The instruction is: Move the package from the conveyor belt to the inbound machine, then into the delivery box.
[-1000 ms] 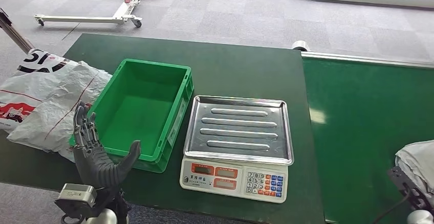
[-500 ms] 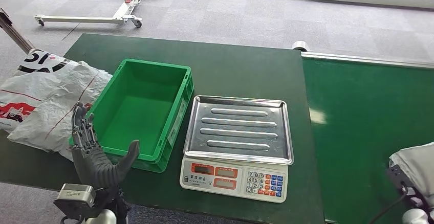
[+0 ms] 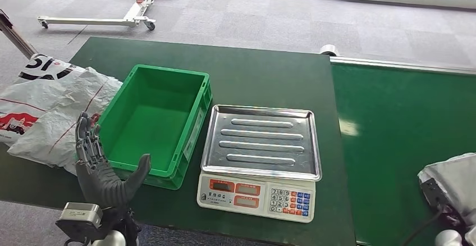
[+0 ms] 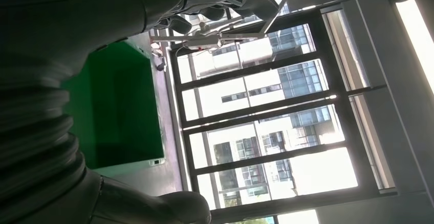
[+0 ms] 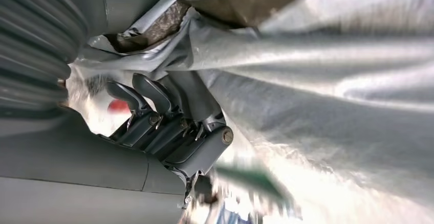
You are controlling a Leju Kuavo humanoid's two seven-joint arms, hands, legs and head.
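Right hand [image 5: 164,127] fingers [image 5: 146,93] grip the crinkled grey-white package [image 3: 452,176], apparently soft plastic; left hand [image 3: 104,170] spread, holding nothing.

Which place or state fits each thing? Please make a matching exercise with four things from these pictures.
Things:
1. crate
2. scale
3. package
4. left hand

Places or states:
A. held by the right hand, above the belt
B. open, raised beside the crate
C. green, nothing in it
D. bare steel tray, keypad in front

Pairs: 1-C, 2-D, 3-A, 4-B
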